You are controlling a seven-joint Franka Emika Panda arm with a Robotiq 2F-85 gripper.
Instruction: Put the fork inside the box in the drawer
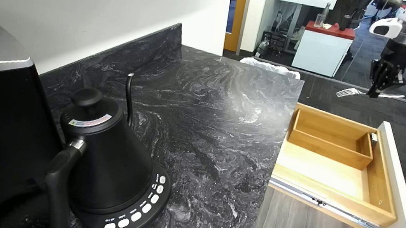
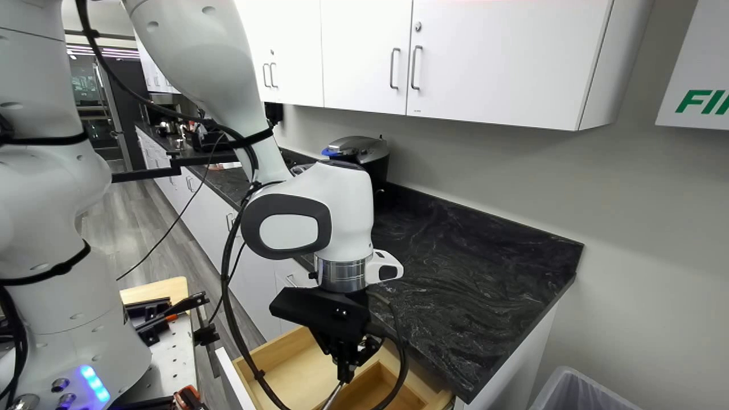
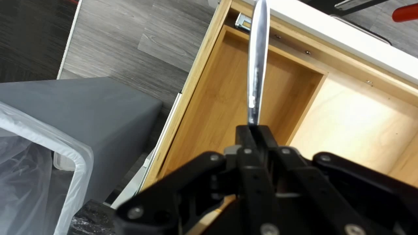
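My gripper [image 1: 375, 93] is shut on the silver fork [image 1: 349, 92], around its middle, and holds it in the air above the drawer. In that exterior view the tines point left and the handle right. In the wrist view the fork's handle [image 3: 257, 62] sticks out from the closed fingertips [image 3: 252, 127]; the tines are hidden there. The light-wood box [image 1: 329, 150] sits in one end of the open drawer [image 1: 321, 167] and looks empty. In the wrist view the fork crosses over the box [image 3: 209, 107]. Another exterior view shows the gripper [image 2: 344, 378] over the drawer [image 2: 287, 370].
The dark stone counter [image 1: 216, 131] stands beside the drawer. A black kettle [image 1: 110, 164] and a coffee machine [image 1: 3, 111] stand on it. A lined bin [image 3: 78, 156] is next to the drawer. The drawer's white front [image 1: 397, 190] rises along its outer edge.
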